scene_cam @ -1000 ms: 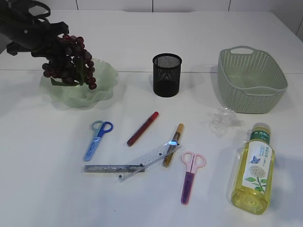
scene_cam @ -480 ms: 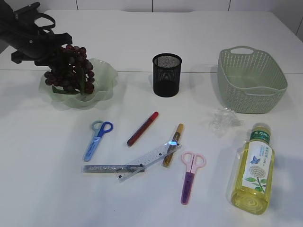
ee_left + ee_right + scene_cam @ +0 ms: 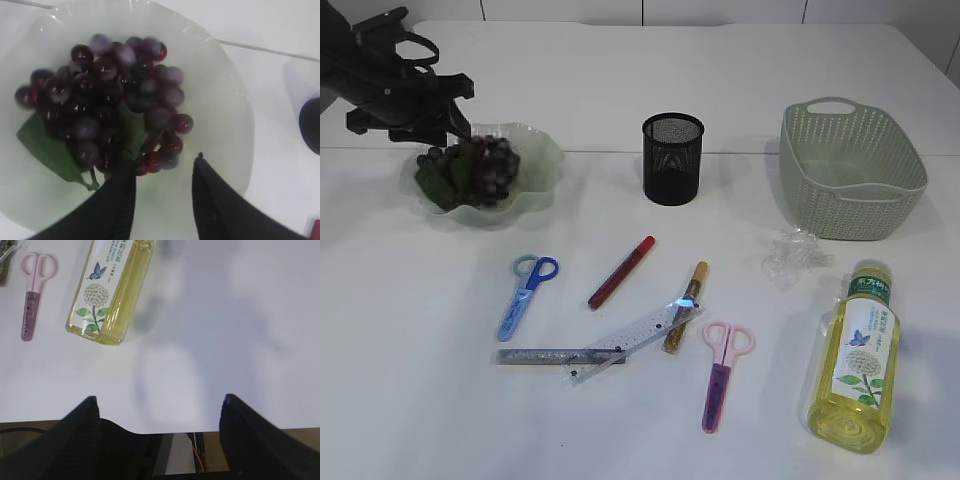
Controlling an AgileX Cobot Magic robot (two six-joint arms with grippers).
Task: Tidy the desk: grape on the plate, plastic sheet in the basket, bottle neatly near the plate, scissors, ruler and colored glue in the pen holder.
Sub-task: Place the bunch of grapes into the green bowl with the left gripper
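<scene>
Two grippers stand with jaws apart and hold nothing: the left gripper [image 3: 162,167] hangs just above the grape bunch [image 3: 480,167] lying in the green plate [image 3: 542,172] at far left, while the right gripper [image 3: 157,405] hovers over bare table near the lying bottle [image 3: 107,292].

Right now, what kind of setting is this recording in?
Probably a staged desk-tidying setup on a white table: stationery such as blue scissors and a mesh pen holder, plus a basket.

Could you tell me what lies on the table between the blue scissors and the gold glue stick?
In the exterior view, the red glue pen lies between the blue scissors and the gold glue stick.
</scene>
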